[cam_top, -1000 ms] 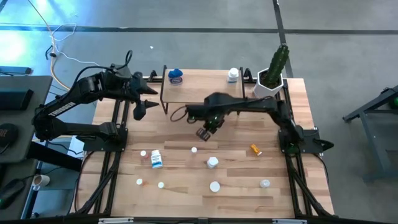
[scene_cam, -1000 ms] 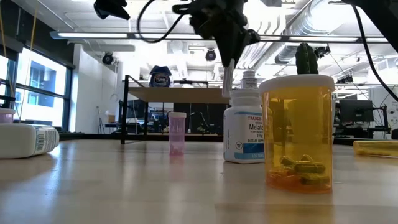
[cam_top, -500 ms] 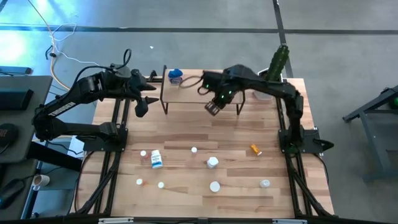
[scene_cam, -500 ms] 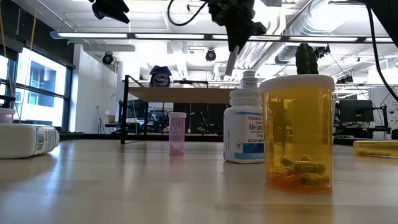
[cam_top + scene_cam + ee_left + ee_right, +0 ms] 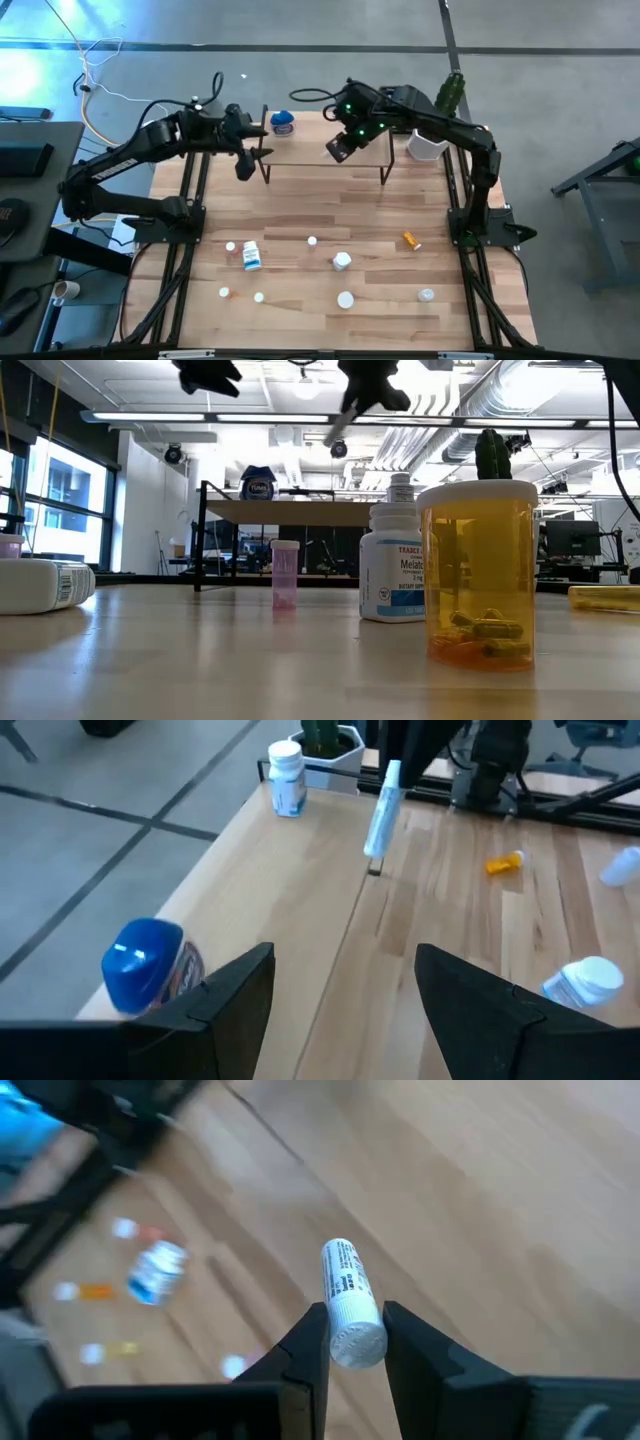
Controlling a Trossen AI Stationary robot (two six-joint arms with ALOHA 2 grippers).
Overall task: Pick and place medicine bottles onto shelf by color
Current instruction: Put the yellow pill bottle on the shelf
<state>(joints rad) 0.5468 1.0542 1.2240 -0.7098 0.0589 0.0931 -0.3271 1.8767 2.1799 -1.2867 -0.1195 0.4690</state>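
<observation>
A slim white cylindrical vial with small print on its label [image 5: 349,1302] is pinched between the two dark fingers of the right gripper [image 5: 340,147], which is clenched on it above the low shelf of light wood on thin black legs [image 5: 320,140]. In the left wrist view the same vial [image 5: 382,808] hangs tilted over the shelf's top board. On that board, a round jar with a blue lid [image 5: 283,123] stands at the far left end, and a white bottle with a blue label [image 5: 287,778] stands at the far right end, beside a white pot holding a green cactus [image 5: 433,130].

The left gripper [image 5: 243,163] hovers just off the shelf's left end with its fingers spread and nothing between them.

On the plank table [image 5: 300,210] nearer the front lie scattered bottles: a white blue-labelled bottle on its side [image 5: 250,255] to the left, an orange vial [image 5: 411,240] to the right, and small white ones between. In the low view a large amber bottle of capsules [image 5: 478,572] stands nearest.
</observation>
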